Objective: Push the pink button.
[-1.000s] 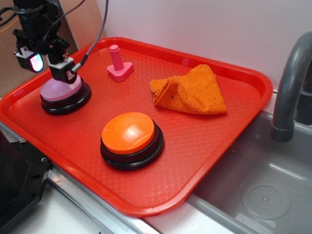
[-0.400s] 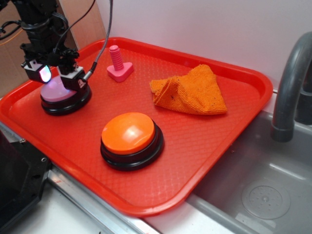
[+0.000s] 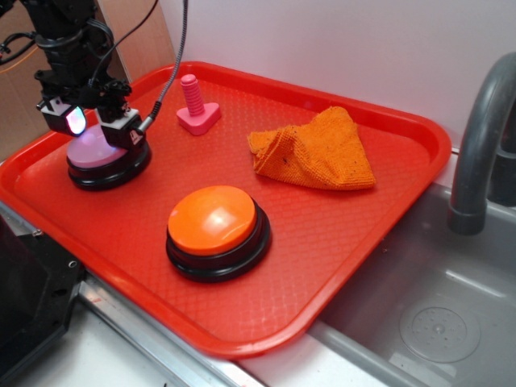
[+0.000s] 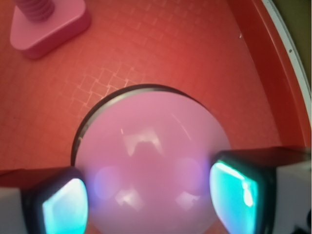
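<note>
Since one second ago: pincer (image 3: pixel 98 122) shifted slightly right and lowered, now sitting down over the dome instead of hanging at its far edge. Little further change over the last fraction of a second. All other items unmoved.

Location of target: pink button (image 3: pixel 95 150) at the far-left of the red tray (image 3: pixel 339 242), on its black round base. Well apart from the orange button (image 3: pixel 213 219), which sits nearer and further right. Pink bolt toy (image 3: pixel 196 105) beyond and to the right, clear of the work.

Governing relation: dome directly beneath the pincer (image 4: pixel 146 195), centred between the two fingers. Wrist view confirms pink button (image 4: pixel 146 156) filling the gap, with one lit fingertip (image 4: pixel 63 202) at the left flank and the other at the right flank. Travel needed judged as straight down only; no sideways correction apparent.

State of pincer: spread apart, fingers straddling the dome, gripping nothing. Fingers appear to be at or against the dome sides, but actual contact not confirmable.

Not determinable: whether the dome is already depressed; no visible travel gauge, and the near part of the dome cut off by the lower frame edge in the wrist view. Right part of the button masked by a finger in the exterior view. Glow on the dome likely reflection from the lit fingertips. Orange cloth (image 3: pixel 316 151) at far right of tray, not involved.
</note>
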### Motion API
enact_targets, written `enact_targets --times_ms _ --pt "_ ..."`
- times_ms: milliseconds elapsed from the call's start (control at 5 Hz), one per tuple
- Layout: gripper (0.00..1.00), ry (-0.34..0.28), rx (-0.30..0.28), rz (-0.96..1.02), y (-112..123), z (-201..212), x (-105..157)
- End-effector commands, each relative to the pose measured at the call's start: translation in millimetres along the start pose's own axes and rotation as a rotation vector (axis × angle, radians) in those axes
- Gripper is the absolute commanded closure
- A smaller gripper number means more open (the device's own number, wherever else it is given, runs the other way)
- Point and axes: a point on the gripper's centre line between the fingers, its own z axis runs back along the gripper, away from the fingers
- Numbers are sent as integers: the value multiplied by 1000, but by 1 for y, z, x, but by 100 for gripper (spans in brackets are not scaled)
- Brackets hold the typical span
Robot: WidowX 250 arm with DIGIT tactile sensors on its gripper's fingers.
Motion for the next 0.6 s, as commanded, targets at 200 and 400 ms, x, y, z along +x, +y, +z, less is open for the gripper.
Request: enact_targets --times_ms 200,400 --pt "0 -105 -17 57 6 47 11" --pt "0 -106 -37 65 27 48 -4"
